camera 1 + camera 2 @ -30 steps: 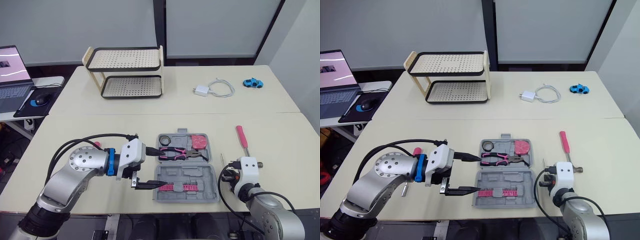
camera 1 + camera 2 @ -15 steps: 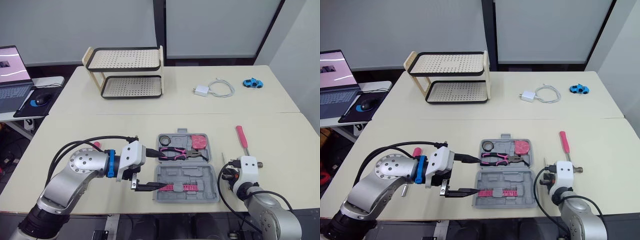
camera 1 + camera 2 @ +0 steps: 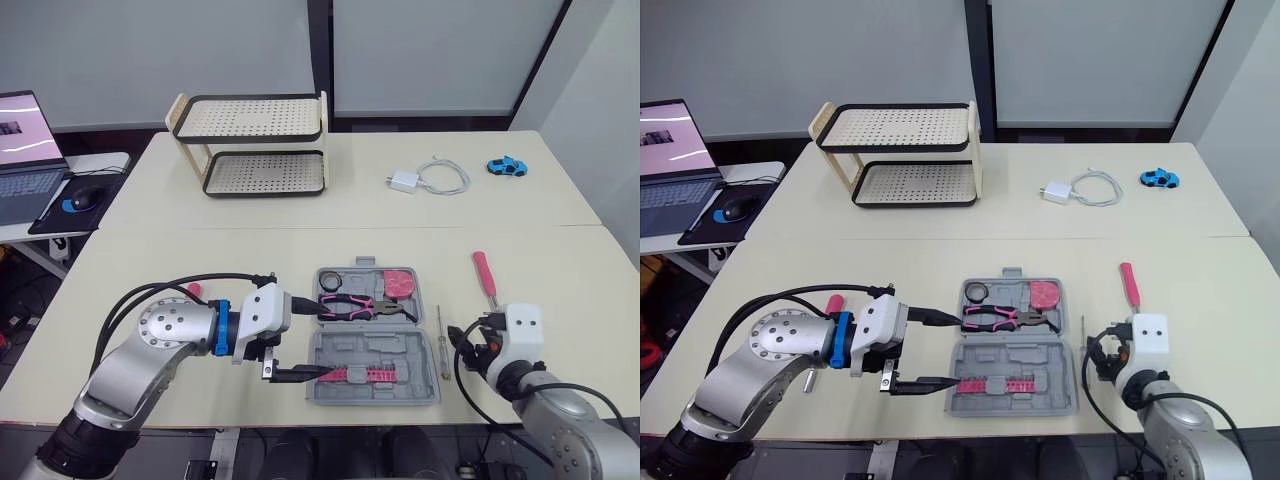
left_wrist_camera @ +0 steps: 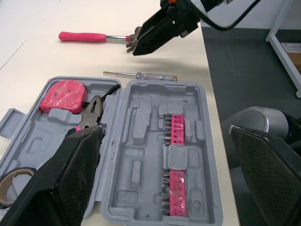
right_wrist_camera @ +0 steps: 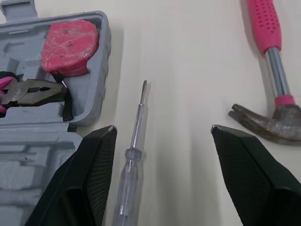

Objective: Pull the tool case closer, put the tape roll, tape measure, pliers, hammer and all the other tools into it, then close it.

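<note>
The right gripper (image 5: 162, 128) is part open and empty, with the screwdriver (image 5: 134, 141) framed between its fingers, apparently for pickup. The left gripper (image 4: 164, 132) is spread empty across the open tool case (image 4: 141, 89).

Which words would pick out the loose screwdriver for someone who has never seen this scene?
Find the open grey tool case near the front edge of the nearer table. Just off its right side, between it and the hammer, lies the screwdriver. It is slim, with a clear handle and a thin metal shaft, unlike the thicker, pink-handled hammer.
</note>
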You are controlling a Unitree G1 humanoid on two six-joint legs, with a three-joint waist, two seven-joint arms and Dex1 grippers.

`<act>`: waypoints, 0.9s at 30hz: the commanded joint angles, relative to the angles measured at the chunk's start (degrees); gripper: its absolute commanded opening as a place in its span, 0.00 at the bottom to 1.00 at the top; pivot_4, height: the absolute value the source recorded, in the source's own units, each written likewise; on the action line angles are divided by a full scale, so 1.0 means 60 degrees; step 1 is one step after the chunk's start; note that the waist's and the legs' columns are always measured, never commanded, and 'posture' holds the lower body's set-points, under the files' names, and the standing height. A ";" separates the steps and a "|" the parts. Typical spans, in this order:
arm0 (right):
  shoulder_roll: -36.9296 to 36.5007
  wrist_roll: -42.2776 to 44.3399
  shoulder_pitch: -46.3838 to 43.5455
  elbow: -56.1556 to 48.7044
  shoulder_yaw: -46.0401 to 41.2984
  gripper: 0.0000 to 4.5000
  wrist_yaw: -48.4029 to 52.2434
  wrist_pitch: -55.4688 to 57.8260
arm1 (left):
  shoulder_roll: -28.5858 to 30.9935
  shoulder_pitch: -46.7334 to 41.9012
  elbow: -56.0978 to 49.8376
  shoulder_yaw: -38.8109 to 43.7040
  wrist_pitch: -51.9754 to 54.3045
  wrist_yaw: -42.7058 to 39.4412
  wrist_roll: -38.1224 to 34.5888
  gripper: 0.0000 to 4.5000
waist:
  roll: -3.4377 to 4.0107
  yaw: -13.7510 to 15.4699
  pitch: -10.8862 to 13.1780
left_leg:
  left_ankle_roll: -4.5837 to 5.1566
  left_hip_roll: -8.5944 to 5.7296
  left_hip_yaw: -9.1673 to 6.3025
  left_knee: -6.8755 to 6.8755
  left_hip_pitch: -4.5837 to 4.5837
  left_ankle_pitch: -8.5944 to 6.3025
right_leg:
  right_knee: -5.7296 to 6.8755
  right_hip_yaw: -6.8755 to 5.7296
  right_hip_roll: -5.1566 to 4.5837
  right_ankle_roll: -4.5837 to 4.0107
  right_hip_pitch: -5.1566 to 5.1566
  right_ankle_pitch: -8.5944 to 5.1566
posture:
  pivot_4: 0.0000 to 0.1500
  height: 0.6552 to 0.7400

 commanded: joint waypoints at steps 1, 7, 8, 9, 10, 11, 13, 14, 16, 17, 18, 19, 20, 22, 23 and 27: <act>-0.0607 0.0333 -0.0068 -0.0209 -0.0228 0.76 0.0544 0.0155 | -0.0004 0.0014 -0.0098 0.0004 -0.0196 0.0052 0.0061 1.00 | 0.0000 0.0001 0.0000 | 0.0000 0.0000 -0.0001 0.0000 0.0000 0.0000 | 0.0000 -0.0002 0.0001 0.0000 0.0000 0.0000 | 1.00 1.00; -0.0838 -0.0107 -0.0203 0.0148 0.0750 0.76 0.0364 -0.0154 | -0.0053 -0.0032 -0.0132 -0.0043 -0.0174 0.0092 0.0067 1.00 | 0.0000 -0.0001 0.0000 | 0.0001 0.0000 -0.0001 0.0000 0.0000 0.0000 | 0.0000 -0.0003 0.0001 0.0000 0.0002 0.0000 | 1.00 1.00; -0.0831 -0.0239 -0.0206 0.0257 0.0929 0.76 0.0307 -0.0254 | -0.0056 -0.0035 -0.0136 -0.0047 -0.0172 0.0096 0.0066 1.00 | 0.0000 -0.0001 0.0000 | 0.0000 0.0000 -0.0001 0.0000 0.0000 0.0000 | 0.0000 -0.0003 0.0001 0.0000 0.0002 0.0000 | 1.00 1.00; -0.0834 -0.0319 -0.0204 0.0333 0.1046 0.76 0.0264 -0.0334 | -0.0058 -0.0036 -0.0137 -0.0048 -0.0171 0.0098 0.0066 1.00 | 0.0000 -0.0001 0.0000 | 0.0000 0.0001 -0.0002 0.0000 0.0000 0.0000 | 0.0000 -0.0004 0.0001 0.0000 0.0002 0.0000 | 1.00 1.00; -0.0827 -0.0380 -0.0209 0.0398 0.1132 0.76 0.0230 -0.0415 | -0.0057 -0.0037 -0.0138 -0.0050 -0.0174 0.0095 0.0067 1.00 | 0.0000 -0.0001 0.0000 | 0.0000 0.0001 -0.0002 0.0000 -0.0001 0.0000 | 0.0000 -0.0003 0.0001 0.0000 0.0001 0.0000 | 1.00 1.00; -0.0799 -0.0513 -0.0254 0.0559 0.1256 0.76 0.0147 -0.0552 | -0.0060 -0.0047 -0.0153 -0.0059 -0.0161 0.0097 0.0061 1.00 | -0.0001 -0.0001 0.0000 | 0.0000 0.0000 -0.0001 0.0001 -0.0001 0.0000 | 0.0000 -0.0002 0.0000 0.0000 0.0001 0.0000 | 1.00 1.00; -0.0769 -0.0804 -0.0377 0.0894 0.1531 0.76 -0.0001 -0.0800 | -0.0069 -0.0096 -0.0196 -0.0077 -0.0106 0.0105 0.0027 1.00 | 0.0000 0.0000 0.0000 | 0.0000 -0.0001 -0.0001 0.0002 -0.0001 0.0000 | 0.0000 -0.0001 0.0000 0.0000 0.0002 0.0000 | 1.00 1.00; -0.0763 -0.0891 -0.0408 0.0998 0.1616 0.76 -0.0043 -0.0877 | -0.0071 -0.0113 -0.0205 -0.0084 -0.0090 0.0109 0.0015 1.00 | 0.0000 -0.0001 0.0000 | 0.0000 -0.0001 -0.0002 0.0002 -0.0001 0.0000 | 0.0000 -0.0002 0.0000 0.0000 0.0002 0.0000 | 1.00 1.00; -0.0730 -0.1067 -0.0430 0.1230 0.1806 0.76 -0.0083 -0.1088 | -0.0071 -0.0125 -0.0190 -0.0100 -0.0119 0.0106 0.0015 1.00 | 0.0000 -0.0001 0.0000 | 0.0000 0.0000 -0.0002 0.0001 0.0000 0.0000 | 0.0000 -0.0003 0.0000 0.0000 0.0001 0.0000 | 1.00 1.00; -0.0710 -0.1155 -0.0448 0.1358 0.1903 0.76 -0.0113 -0.1199 | -0.0070 -0.0125 -0.0182 -0.0109 -0.0134 0.0102 0.0017 1.00 | 0.0000 -0.0001 0.0000 | 0.0000 0.0000 -0.0002 0.0000 0.0000 0.0000 | 0.0000 -0.0003 0.0000 0.0000 0.0001 0.0000 | 1.00 1.00; -0.0672 -0.1216 -0.0475 0.1482 0.1985 0.76 -0.0142 -0.1290 | -0.0068 -0.0126 -0.0179 -0.0117 -0.0144 0.0098 0.0019 1.00 | 0.0000 -0.0001 0.0000 | 0.0000 0.0000 -0.0002 0.0000 0.0000 0.0000 | 0.0000 -0.0002 0.0000 0.0000 0.0001 0.0000 | 1.00 1.00; -0.0651 -0.1269 -0.0499 0.1563 0.2040 0.76 -0.0157 -0.1350 | -0.0063 -0.0135 -0.0185 -0.0121 -0.0136 0.0097 0.0013 1.00 | 0.0000 -0.0001 0.0000 | 0.0000 0.0000 -0.0001 0.0001 0.0000 0.0000 | 0.0000 -0.0002 0.0000 0.0000 0.0001 0.0000 | 1.00 1.00; -0.0646 -0.1341 -0.0520 0.1639 0.2094 0.76 -0.0165 -0.1407 | -0.0062 -0.0144 -0.0189 -0.0124 -0.0131 0.0098 0.0009 1.00 | 0.0000 -0.0002 0.0000 | 0.0000 0.0000 -0.0001 0.0001 0.0000 0.0000 | 0.0000 -0.0002 0.0000 0.0000 0.0001 0.0000 | 1.00 1.00; -0.0613 -0.1445 -0.0563 0.1810 0.2154 0.76 -0.0209 -0.1460 | -0.0067 -0.0165 -0.0204 -0.0135 -0.0109 0.0105 -0.0004 1.00 | 0.0000 -0.0002 0.0000 | 0.0000 0.0000 -0.0002 0.0001 0.0000 0.0000 | 0.0000 -0.0003 0.0000 0.0000 0.0001 0.0000 | 1.00 1.00; -0.0594 -0.1484 -0.0578 0.1883 0.2178 0.72 -0.0244 -0.1454 | -0.0072 -0.0175 -0.0215 -0.0142 -0.0097 0.0110 -0.0012 1.00 | 0.0000 -0.0001 0.0000 | 0.0000 0.0000 -0.0002 0.0001 -0.0001 0.0000 | 0.0000 -0.0002 0.0000 0.0000 0.0001 0.0000 | 1.00 1.00; -0.0447 -0.1565 -0.0588 0.1979 0.2176 0.46 -0.0380 -0.1279 | -0.0094 -0.0208 -0.0276 -0.0161 -0.0045 0.0111 -0.0084 1.00 | 0.0000 0.0000 0.0000 | 0.0000 0.0000 -0.0002 0.0001 0.0000 0.0000 | 0.0000 -0.0002 0.0000 0.0000 0.0001 0.0000 | 1.00 1.00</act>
